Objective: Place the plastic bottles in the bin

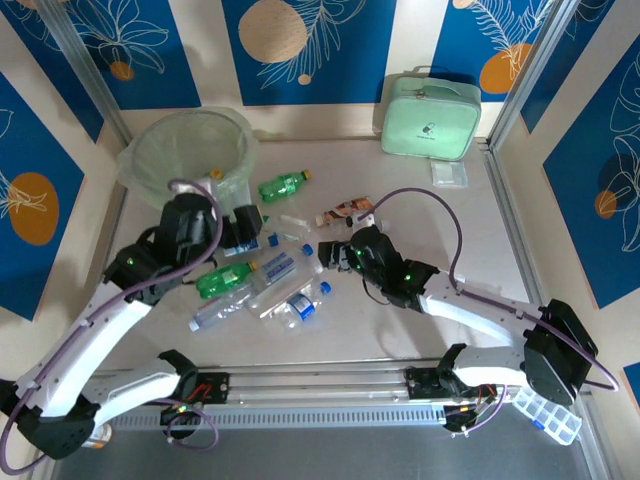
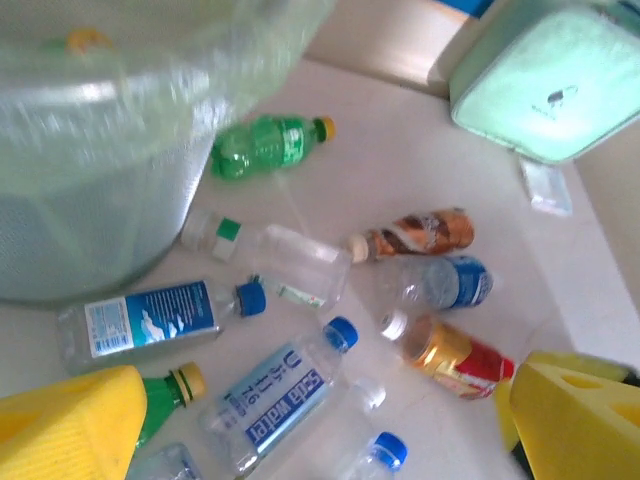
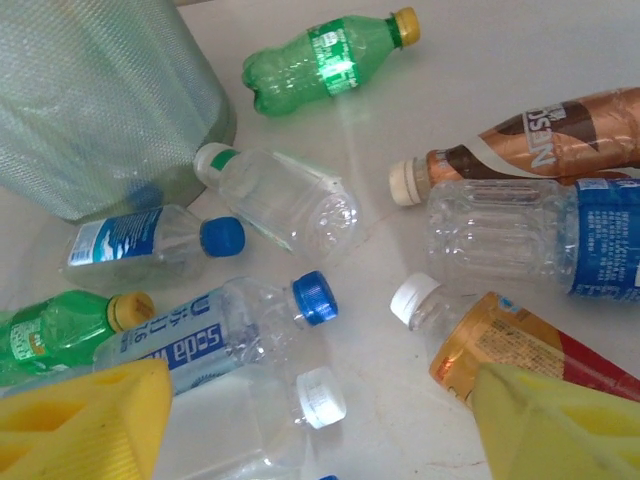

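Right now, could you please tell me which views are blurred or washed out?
Left wrist view: soft, the bin smeared with glare, the mint case washed out; right wrist view: crisp, labels legible on the soda water bottle; top external view: evenly lit, sharp.

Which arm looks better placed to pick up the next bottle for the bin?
Probably right. The left fingers, open, hang over the soda water bottle and are nearer the bin. The right fingers, also open, reach the same pile from closer, lower down.
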Robot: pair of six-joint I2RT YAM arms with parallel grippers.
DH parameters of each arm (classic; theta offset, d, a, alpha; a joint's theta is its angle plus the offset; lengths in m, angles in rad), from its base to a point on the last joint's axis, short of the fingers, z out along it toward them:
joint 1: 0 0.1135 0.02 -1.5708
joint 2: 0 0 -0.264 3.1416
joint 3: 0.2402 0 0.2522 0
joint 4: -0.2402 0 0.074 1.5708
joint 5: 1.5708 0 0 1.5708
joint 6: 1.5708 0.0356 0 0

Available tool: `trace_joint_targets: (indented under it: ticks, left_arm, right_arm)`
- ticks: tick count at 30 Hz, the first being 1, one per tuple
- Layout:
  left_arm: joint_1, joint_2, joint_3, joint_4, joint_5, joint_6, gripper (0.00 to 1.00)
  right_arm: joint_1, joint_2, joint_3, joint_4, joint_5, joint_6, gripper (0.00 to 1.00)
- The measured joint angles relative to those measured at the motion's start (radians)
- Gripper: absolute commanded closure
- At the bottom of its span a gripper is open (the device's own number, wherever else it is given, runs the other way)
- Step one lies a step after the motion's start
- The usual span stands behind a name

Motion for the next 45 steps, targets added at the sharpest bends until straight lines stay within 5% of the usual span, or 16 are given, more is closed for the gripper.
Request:
trace_joint_targets:
  ticks: [8,16,26,38,45]
  left_arm:
    - [-0.098,-0.069,-0.399,0.303,0.043,0.050,0.07]
    - [-0.111,-0.126,-0.548,0.502,0.042,0.095,0.08]
    - [-0.113,-0.301,-0.596,0.538,-0.031,0.084,0.08]
    - [-0.113,-0.306,-0.602,0.541,-0.042,0.058,0.08]
    - [-0.113,-0.322,-0.602,0.541,-0.057,0.050,0.07]
  right_arm:
    - [-0.156,0.196,0.219,-0.035,-0.191,0.199,0.29]
    - [-0.270,0.625,0.634,-0.076,-0.306,0.453,0.31]
    - [-0.311,1.064,1.052,-0.166,-0.362,0.630,0.27]
    - [-0.327,1.316,1.478,-0.319,-0.365,0.686,0.24]
    - [-0.327,1.374,1.528,-0.366,-0.365,0.742,0.23]
